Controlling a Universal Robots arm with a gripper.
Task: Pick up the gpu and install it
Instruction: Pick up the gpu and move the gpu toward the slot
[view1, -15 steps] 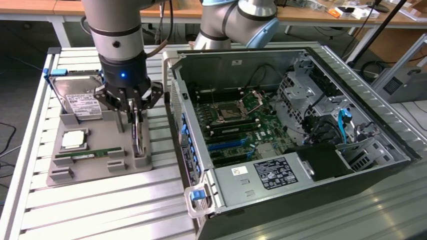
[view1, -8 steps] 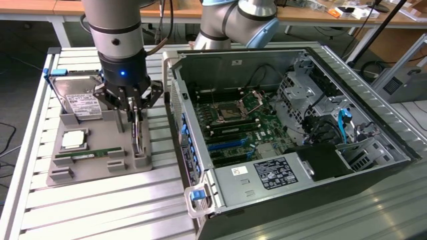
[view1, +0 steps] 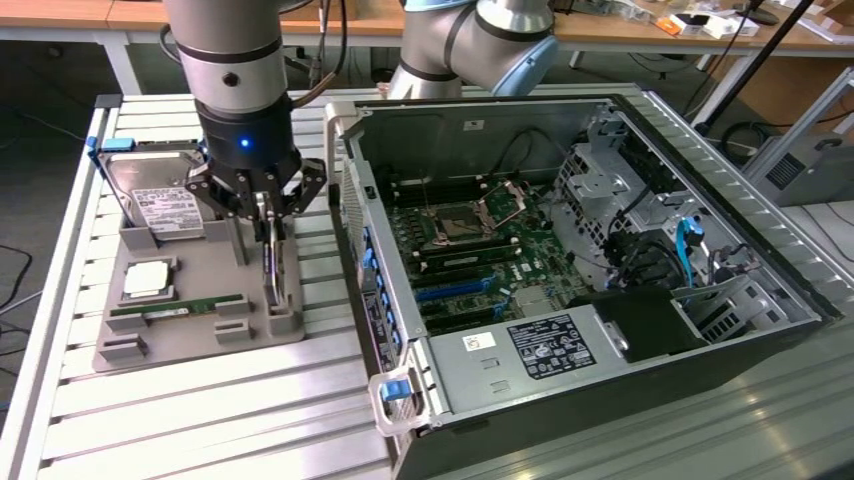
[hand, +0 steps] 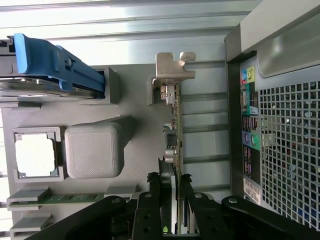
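The gpu (view1: 271, 268) stands on its edge in a slot of the grey holder tray (view1: 200, 335), left of the open computer case in the exterior view. It is a thin dark board (hand: 175, 125) with a silver end bracket (hand: 172, 67). My gripper (view1: 271, 215) comes straight down over it. In the wrist view the gripper (hand: 176, 200) has one black finger (hand: 161, 195) on each side of the card's edge, pressed against it. The card's lower edge still rests in the holder.
The holder tray also carries a silver hard drive (view1: 158, 200) with blue rails, a square CPU (view1: 147, 280) and a green RAM stick (view1: 180, 308). The open case (view1: 400, 400) lies at the exterior view's right, with its motherboard (view1: 481, 230) and blue slots (view1: 447, 290) exposed. Everything sits on a slatted metal table (view1: 200, 430).
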